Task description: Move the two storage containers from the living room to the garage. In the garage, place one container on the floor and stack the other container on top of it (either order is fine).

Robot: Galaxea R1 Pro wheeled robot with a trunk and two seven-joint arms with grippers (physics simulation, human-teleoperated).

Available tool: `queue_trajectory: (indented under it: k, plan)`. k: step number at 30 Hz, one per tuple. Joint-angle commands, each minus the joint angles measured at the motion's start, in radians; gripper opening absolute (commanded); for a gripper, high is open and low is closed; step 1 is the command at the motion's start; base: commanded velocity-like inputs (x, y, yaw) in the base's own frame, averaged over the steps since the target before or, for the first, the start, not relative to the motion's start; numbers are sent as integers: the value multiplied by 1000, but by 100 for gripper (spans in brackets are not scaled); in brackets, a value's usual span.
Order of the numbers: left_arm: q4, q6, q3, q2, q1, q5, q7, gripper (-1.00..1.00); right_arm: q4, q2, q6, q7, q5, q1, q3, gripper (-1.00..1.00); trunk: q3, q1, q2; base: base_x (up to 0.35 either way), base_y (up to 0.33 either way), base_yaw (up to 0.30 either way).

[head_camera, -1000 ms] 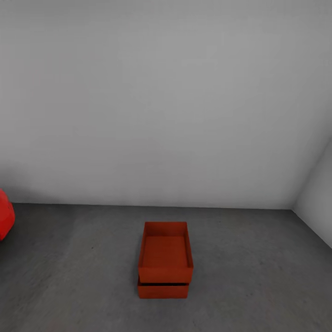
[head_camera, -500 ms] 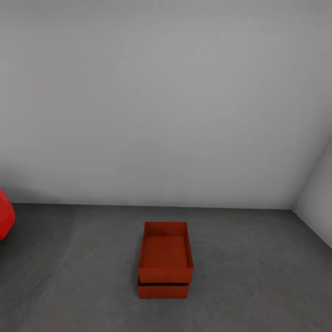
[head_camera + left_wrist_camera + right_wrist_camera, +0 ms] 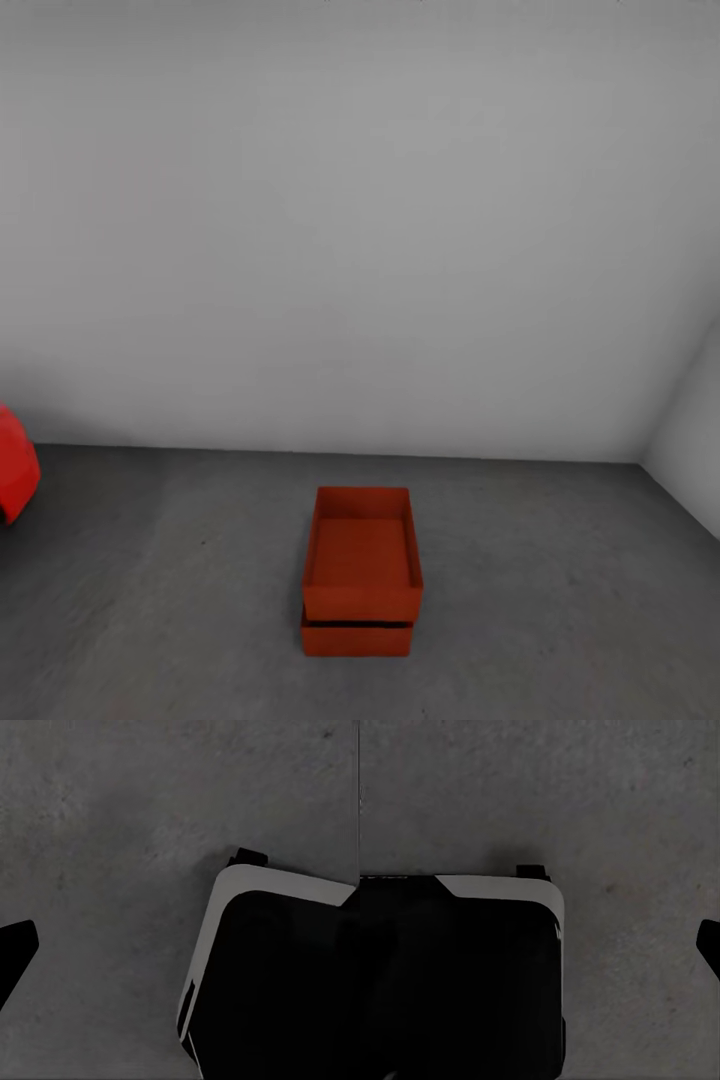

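The two storage containers stand stacked on the dark grey concrete floor [image 3: 560, 610] of the garage, in the head view a little ahead of me. The upper container [image 3: 362, 556] is open-topped and empty, and it sits nearly square on the lower container [image 3: 356, 639], with a thin dark gap between them. Nothing touches them. In the left wrist view one dark fingertip [image 3: 15, 945] of my left gripper [image 3: 180, 945] shows at the frame edge over bare floor. Likewise, a fingertip [image 3: 709, 945] of my right gripper [image 3: 540, 945] sits at the edge of the right wrist view. Both look spread wide.
A plain white wall [image 3: 360, 250] runs behind the stack and meets a second wall [image 3: 695, 440] in the corner at the right. Part of a red car [image 3: 15, 478] juts in at the left edge. My black and white base [image 3: 277, 982] shows in both wrist views.
The whole head picture has shifted slightly, so the camera has moved a little. The stacked containers have stayed as they were.
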Motion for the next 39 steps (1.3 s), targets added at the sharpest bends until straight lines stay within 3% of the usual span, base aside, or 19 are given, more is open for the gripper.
queue_trajectory:
  k: [1,10,29,39]
  plan:
    - [0,-8,-8,0,-1,9,2,100,3,1,-8,-2,-10,0,9,100,0,0,-1,0,0,105]
    - [-9,-36,-3,0,-1,9,4,100,3,1,-46,-2,-8,21,9,100,14,0,-1,0,0,111]
    - [-15,-38,-1,-1,-1,9,4,100,3,-5,-51,1,-8,32,8,100,44,0,-1,0,0,108]
    - [-15,-38,-2,-2,-1,9,4,100,3,-11,-52,25,-10,45,7,100,60,0,-1,0,0,-3]
